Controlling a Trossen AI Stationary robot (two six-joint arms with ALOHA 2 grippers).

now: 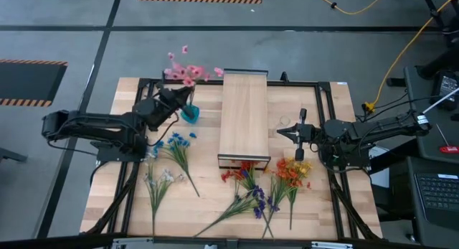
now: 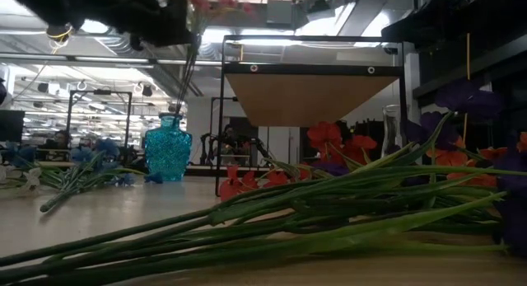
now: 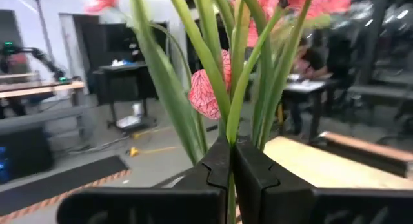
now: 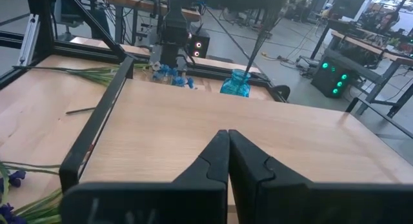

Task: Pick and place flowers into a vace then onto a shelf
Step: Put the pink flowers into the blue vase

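My left gripper [image 1: 183, 99] is shut on a bunch of pink flowers [image 1: 188, 69] above a blue glass vase [image 1: 190, 114], which stands on the table left of the shelf [image 1: 244, 120]. The bunch's stems [image 2: 188, 72] slant down to the vase's neck [image 2: 169, 119]. More flowers lie on the table: blue [image 1: 176, 141], white [image 1: 159, 179], purple [image 1: 252, 199], red [image 1: 240, 174] and orange [image 1: 290, 170]. My right gripper [image 1: 281, 131] hangs shut and empty just right of the shelf. My left gripper pinches the pink flowers' green stems [image 3: 230, 137] between its two fingers, partway along them. The fingers come nearly level from the table's left and lie across the stems. The blooms [image 3: 210, 95] stand above the fingers. The lower stem ends [image 4: 253, 56] reach down into the vase's mouth.
A clear glass vase [image 2: 392, 129] stands right of the shelf, close to my right gripper. A black metal frame [image 1: 326, 87] runs around the tabletop. Long green stems [image 2: 313, 212] lie along the table's near edge. Bare wood shows between the vase and the blue flowers.
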